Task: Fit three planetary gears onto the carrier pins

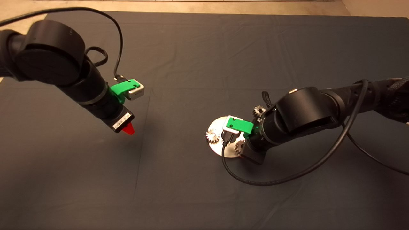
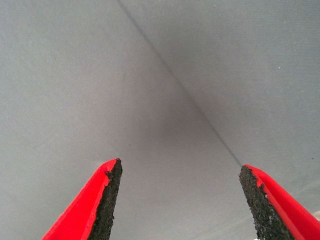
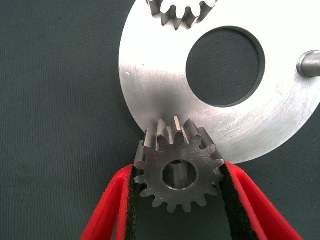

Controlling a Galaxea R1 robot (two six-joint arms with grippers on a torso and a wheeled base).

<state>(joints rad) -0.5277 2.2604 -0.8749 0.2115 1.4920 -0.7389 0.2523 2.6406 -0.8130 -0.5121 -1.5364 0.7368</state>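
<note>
1. Three planetary gears counted: one seated on the carrier disc [image 1: 220,123] at its left rim [image 1: 212,136], one lying on the mat [image 1: 191,57] beyond the disc [image 1: 259,111], one held over the disc's rim [image 3: 178,170].
2. Right tool [image 3: 178,200] clamped on that third gear.
3. One bare carrier pin [image 3: 311,63] visible.
4. Left tool [image 2: 180,200] spread apart, above bare mat, well left of the disc.
</note>
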